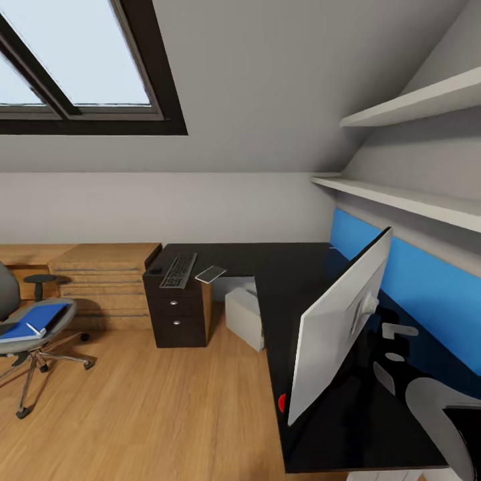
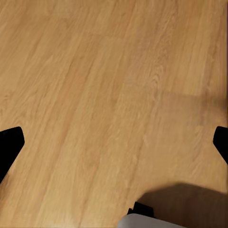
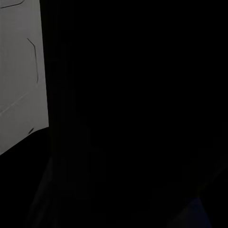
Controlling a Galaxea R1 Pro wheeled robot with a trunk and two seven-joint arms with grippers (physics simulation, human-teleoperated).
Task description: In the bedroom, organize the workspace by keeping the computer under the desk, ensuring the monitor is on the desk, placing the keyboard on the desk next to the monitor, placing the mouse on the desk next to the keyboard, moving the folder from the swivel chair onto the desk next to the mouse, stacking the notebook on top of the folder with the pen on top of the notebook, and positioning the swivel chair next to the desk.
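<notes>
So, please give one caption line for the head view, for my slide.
Attic bedroom: monitor in the robot's right gripper, keyboard on the black L-shaped desk, computer beneath, blue folder on the swivel chair.

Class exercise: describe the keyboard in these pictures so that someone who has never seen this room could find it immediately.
Start at the L-shaped black desk and follow its far wing to the end above the dark drawers with round silver knobs. The keyboard lies there, long, grey-framed and covered in dark keys. Beside it lies a small plain pale slab, tilted and without keys.
</notes>
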